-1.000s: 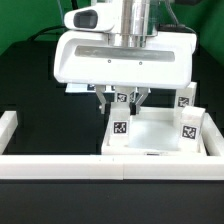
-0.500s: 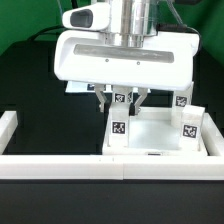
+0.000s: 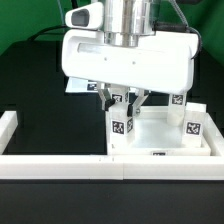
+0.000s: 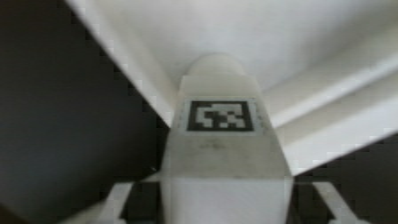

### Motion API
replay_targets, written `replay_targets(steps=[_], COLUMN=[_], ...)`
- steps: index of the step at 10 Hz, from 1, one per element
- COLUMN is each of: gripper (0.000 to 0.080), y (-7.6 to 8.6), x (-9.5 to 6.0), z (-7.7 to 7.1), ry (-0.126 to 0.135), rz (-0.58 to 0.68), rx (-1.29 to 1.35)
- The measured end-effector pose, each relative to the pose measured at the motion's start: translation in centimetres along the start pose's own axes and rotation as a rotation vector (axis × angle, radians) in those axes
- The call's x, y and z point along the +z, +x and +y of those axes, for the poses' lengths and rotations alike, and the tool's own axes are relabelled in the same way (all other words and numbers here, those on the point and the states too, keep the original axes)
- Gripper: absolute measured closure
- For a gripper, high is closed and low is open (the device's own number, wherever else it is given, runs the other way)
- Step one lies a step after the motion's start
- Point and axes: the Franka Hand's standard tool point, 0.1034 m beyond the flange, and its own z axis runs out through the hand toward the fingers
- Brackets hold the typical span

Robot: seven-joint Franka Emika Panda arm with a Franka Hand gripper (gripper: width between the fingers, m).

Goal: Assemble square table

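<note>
My gripper (image 3: pixel 122 101) is shut on a short white tagged leg (image 3: pixel 121 96) and holds it upright over the near left part of the white square tabletop (image 3: pixel 160 136). The leg's lower end is hidden at the tabletop's corner. In the wrist view the held leg (image 4: pixel 221 150) fills the middle with its tag facing the camera. A finger (image 4: pixel 125 205) shows on each side of it, and the tabletop's white surface (image 4: pixel 329 60) lies beyond. Three more tagged legs stand on the tabletop: far left (image 3: pixel 120 128), near right (image 3: pixel 192 127) and far right (image 3: pixel 178 100).
A long white border rail (image 3: pixel 100 166) runs along the front, with another rail (image 3: pixel 8 126) at the exterior view's left. A corner of the marker board (image 3: pixel 80 88) shows behind the hand. The mat is black, with a green backdrop behind.
The hand has turned with the leg in it. The tabletop's near right corner has moved a little to the right.
</note>
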Motion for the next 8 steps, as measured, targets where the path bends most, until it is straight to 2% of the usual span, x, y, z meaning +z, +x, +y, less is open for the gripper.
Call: replay_targets(steps=[5, 8], gripper=[0.0507, 0.0507], y=[-0.10, -0.61], x=[0.04, -0.02], z=[0.07, -0.52], ry=[0.009, 0.002], rz=[-0.015, -0.028], rx=[0.453, 0.692])
